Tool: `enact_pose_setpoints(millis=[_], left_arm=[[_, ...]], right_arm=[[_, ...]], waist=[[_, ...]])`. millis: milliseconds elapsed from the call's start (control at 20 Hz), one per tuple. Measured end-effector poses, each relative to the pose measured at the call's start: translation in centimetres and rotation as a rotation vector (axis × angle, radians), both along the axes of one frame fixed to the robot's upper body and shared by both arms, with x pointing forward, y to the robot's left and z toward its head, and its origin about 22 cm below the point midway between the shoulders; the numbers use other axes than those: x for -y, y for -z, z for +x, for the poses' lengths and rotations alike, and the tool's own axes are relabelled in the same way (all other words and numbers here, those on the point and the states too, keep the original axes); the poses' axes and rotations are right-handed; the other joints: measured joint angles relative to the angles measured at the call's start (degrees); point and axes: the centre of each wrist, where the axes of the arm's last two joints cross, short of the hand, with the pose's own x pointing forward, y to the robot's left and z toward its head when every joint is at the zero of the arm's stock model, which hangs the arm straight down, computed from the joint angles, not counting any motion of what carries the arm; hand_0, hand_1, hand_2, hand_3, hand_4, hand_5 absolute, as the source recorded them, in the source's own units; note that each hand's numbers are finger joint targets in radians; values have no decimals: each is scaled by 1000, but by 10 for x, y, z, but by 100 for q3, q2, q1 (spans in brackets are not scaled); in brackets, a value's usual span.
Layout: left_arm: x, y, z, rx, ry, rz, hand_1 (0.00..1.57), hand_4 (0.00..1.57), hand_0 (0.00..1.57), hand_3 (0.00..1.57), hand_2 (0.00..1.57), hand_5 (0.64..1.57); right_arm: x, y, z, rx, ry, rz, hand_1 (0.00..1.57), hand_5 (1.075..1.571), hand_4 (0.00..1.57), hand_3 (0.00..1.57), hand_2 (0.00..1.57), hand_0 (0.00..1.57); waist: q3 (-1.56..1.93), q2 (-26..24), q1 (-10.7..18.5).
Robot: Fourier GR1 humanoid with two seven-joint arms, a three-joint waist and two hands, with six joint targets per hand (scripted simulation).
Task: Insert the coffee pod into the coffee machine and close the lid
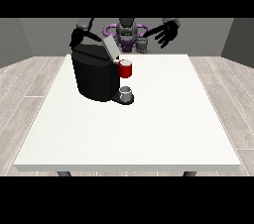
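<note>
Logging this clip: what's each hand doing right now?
Hand at the view's right: open, fingers spread, holding nothing.
Hand at the view's left: cannot be told.

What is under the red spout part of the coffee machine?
Under the red part of the coffee machine a small grey cup stands on the machine's dark base. What the cup holds cannot be seen, and the machine's body covers the table behind it.
</note>
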Motion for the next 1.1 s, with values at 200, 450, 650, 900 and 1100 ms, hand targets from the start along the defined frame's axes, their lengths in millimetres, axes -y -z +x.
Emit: enact_pose_setpoints(millis=[200,450,650,900,1100], left_arm=[[6,60,-31,-144,-19,-165,0,393,0,0,0,1571],[7,101,-62,-252,-40,-241,0,386,0,0,0,1571],[8,104,-70,-262,-38,-272,0,390,0,0,0,1571],[11,91,-68,-244,-23,-326,0,411,0,0,0,1571],[16,91,-78,-246,-3,-338,0,394,0,0,0,1571]], right_arm=[[0,-8,1,-9,-55,32,0,1571,0,0,0,0],[13,-26,6,8,-124,-2,0,1571,251,0,0,0],[22,-40,16,31,-131,-39,0,1571,0,0,0,0],[34,-64,39,32,-83,-15,0,1571,175,0,0,0],[44,-64,49,-1,-58,35,0,1571,186,0,0,0]], waist=[[5,-672,413],[11,-1047,755],[13,-1022,1001],[15,-807,1283],[16,-730,1497]])
